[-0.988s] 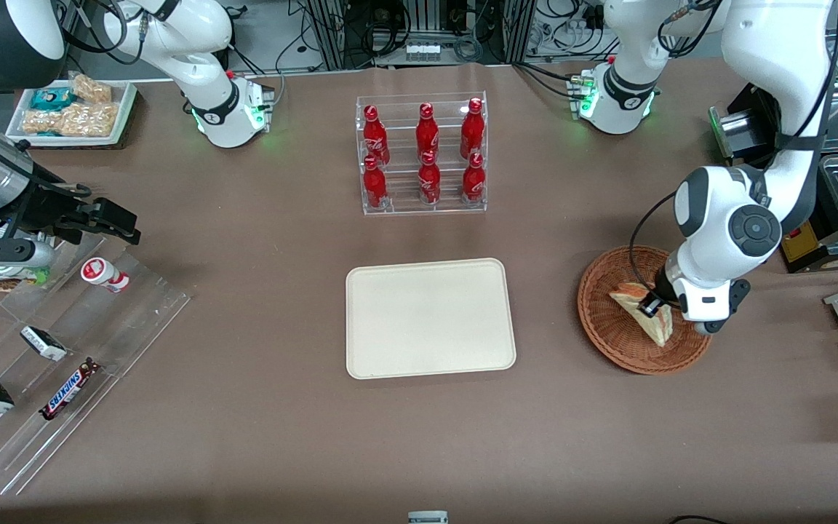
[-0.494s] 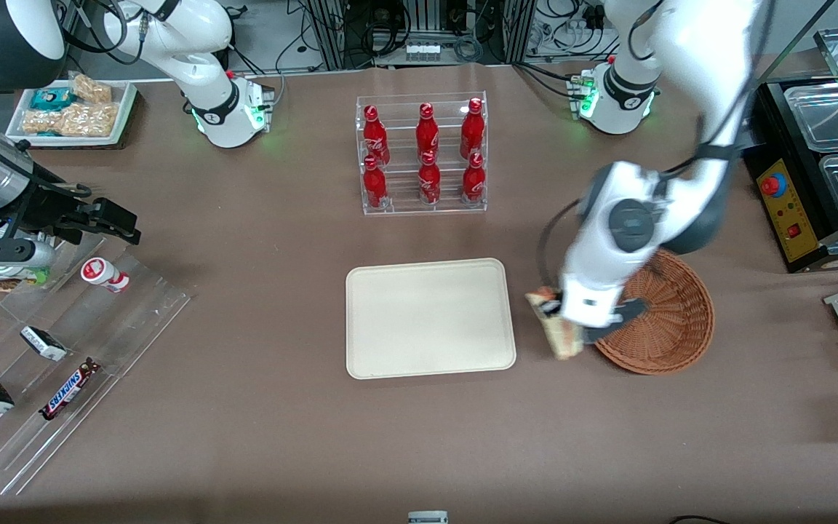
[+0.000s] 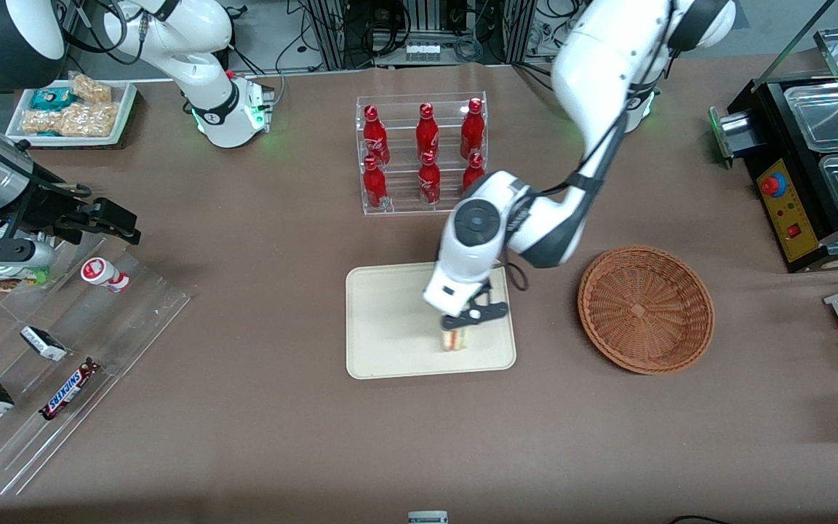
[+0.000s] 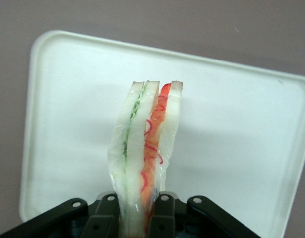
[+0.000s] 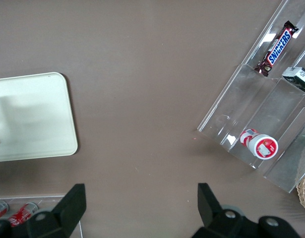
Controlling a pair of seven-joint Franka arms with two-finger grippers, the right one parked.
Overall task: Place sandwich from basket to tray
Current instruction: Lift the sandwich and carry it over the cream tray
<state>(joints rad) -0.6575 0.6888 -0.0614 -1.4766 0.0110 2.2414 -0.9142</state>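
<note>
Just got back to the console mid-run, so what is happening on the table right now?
The left arm's tool is shut on the sandwich and holds it over the cream tray, near the middle of the tray. The wrist view shows the sandwich gripped upright by its edge, bread and filling layers pointing at the tray below. The basket now has nothing in it. The sandwich is not yet released, and I cannot tell whether it touches the tray.

gripper (image 3: 458, 325) over tray (image 3: 382, 320) — sandwich (image 3: 453, 339) in it — basket (image 3: 645, 309) beside.
</note>
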